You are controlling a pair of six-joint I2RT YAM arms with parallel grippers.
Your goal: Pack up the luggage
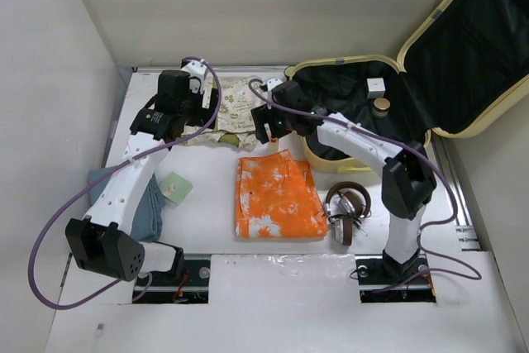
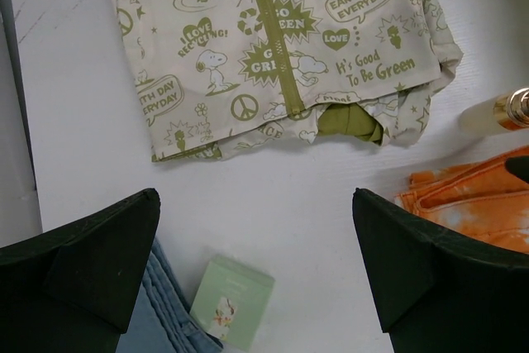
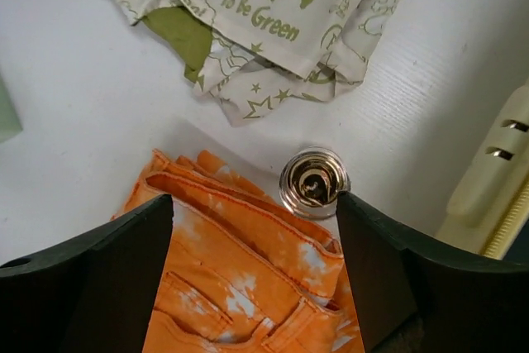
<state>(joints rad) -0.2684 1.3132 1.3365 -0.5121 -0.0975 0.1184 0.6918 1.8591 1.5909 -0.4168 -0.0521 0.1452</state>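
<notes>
The left claw hangs wide open and empty above a printed cloth; the right claw gapes, unclamped, around a small bottle; the luggage lies open at the bench's far right

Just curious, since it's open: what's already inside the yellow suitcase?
A small white box and a round brown-topped jar lie in the suitcase, on black lining. The right arm hides part.

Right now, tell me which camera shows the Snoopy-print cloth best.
Left wrist: nearly the whole Snoopy-print cloth, print readable. Right wrist catches only one corner; top view has it partly hidden behind the arms.
</notes>
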